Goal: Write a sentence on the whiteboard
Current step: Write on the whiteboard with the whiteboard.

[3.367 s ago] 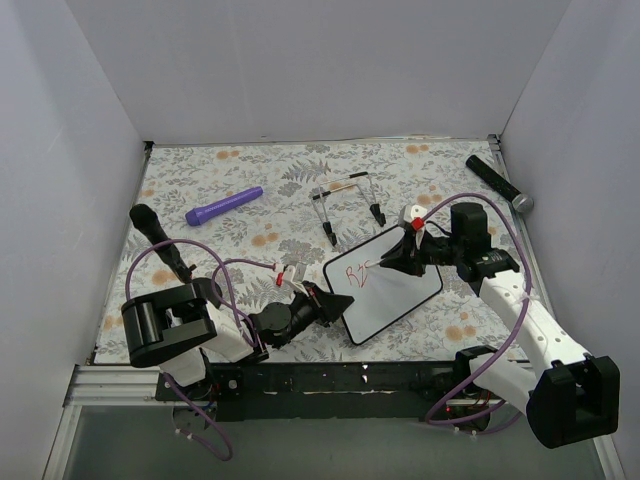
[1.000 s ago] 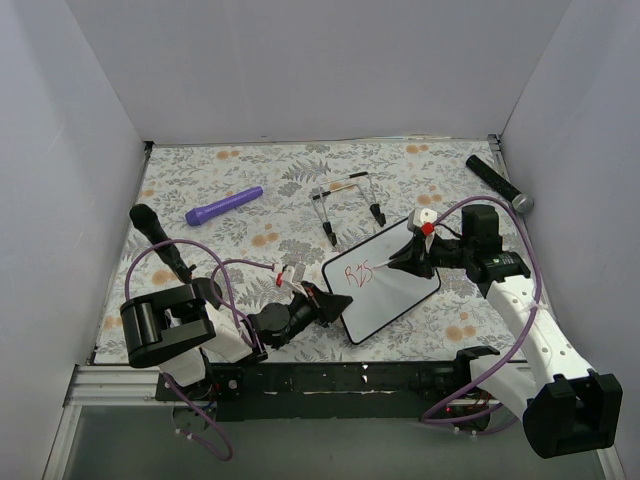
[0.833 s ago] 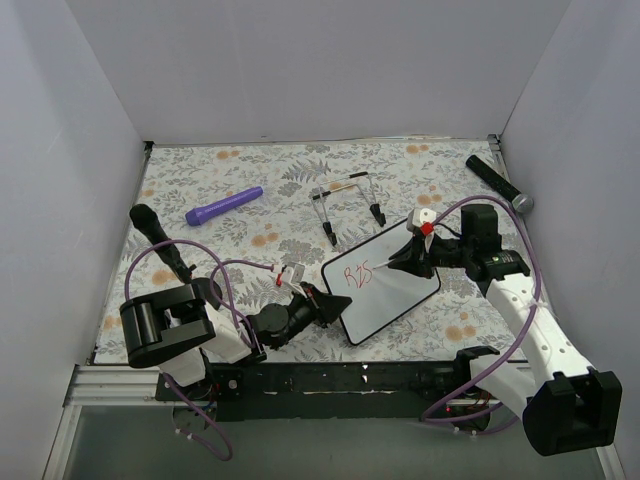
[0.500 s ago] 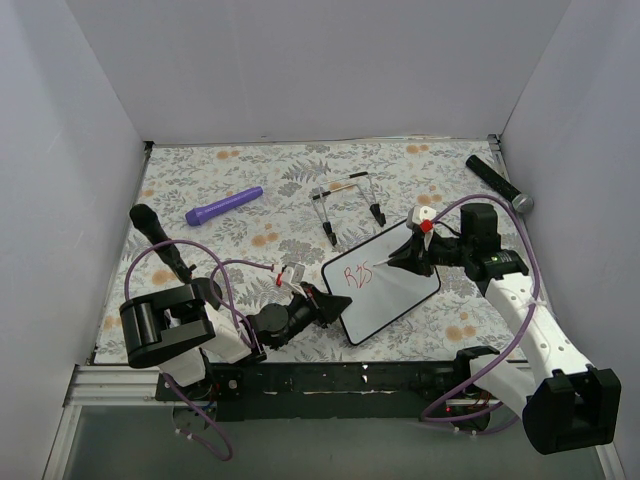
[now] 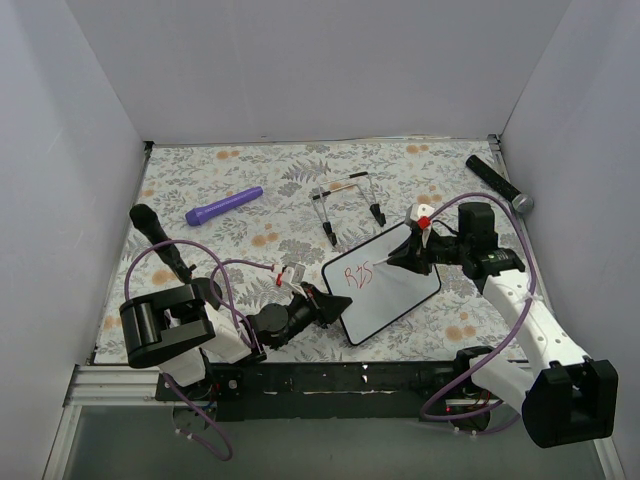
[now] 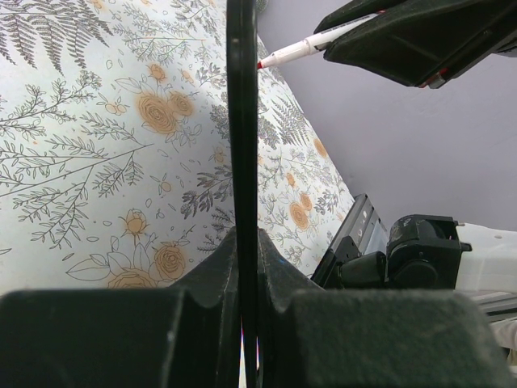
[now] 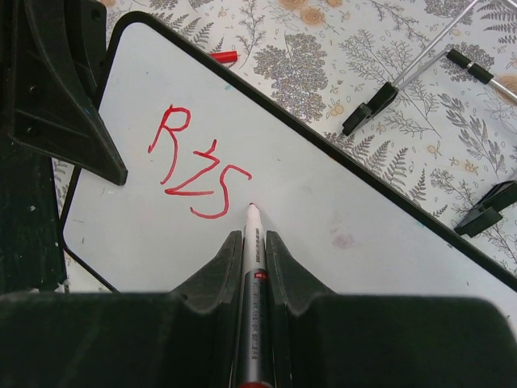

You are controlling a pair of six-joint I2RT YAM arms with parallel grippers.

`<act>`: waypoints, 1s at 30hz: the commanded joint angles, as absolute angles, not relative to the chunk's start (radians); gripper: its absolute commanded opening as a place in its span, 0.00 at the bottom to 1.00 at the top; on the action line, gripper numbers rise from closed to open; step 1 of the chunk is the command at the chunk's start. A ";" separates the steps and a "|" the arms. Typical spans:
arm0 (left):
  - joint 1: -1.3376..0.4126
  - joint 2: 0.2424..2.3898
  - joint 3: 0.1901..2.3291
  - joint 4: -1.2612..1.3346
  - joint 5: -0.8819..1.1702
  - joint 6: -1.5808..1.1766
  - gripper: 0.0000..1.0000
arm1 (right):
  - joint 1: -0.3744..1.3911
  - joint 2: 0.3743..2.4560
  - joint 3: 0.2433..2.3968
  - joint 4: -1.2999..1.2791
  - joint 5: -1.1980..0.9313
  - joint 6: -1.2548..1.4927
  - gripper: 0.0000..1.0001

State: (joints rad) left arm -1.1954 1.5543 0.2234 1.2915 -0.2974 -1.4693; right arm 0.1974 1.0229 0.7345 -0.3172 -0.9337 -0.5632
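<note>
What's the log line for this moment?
left gripper: shut on whiteboard edge | right gripper: shut on marker | tip: beside last letter | sentence: three letters

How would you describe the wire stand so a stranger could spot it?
On the floral table cover, find the whiteboard near the middle; the wire stand lies just beyond its far edge. It is an open frame of thin rods with black tips, unlike the solid purple cylinder on the left and black cylinder far right.

The left arm [image 5: 222, 340] and right arm [image 5: 525, 315] are white moulded shells between blocky black joint housings, each trailed by a looping thin purple cable [image 5: 135, 265]. The left tool [image 5: 336, 304] and right tool [image 5: 392, 262] are matte black, with wedge-shaped fingers [image 7: 212, 271].
</note>
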 commanded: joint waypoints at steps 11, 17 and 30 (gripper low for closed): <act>-1.204 1.536 0.222 1.399 -0.276 -1.442 0.00 | 0.207 1.023 0.729 -0.233 -0.804 -0.499 0.01; -1.204 1.536 0.224 1.397 -0.276 -1.443 0.00 | 0.207 1.019 0.733 -0.212 -0.773 -0.482 0.01; -1.204 1.545 0.229 1.393 -0.275 -1.445 0.00 | 0.209 1.039 0.749 -0.193 -0.838 -0.483 0.01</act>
State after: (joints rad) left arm -1.1942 1.5547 0.2234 1.2869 -0.3073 -1.4876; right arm 0.2050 1.0298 0.7345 -0.2508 -0.8398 -0.4740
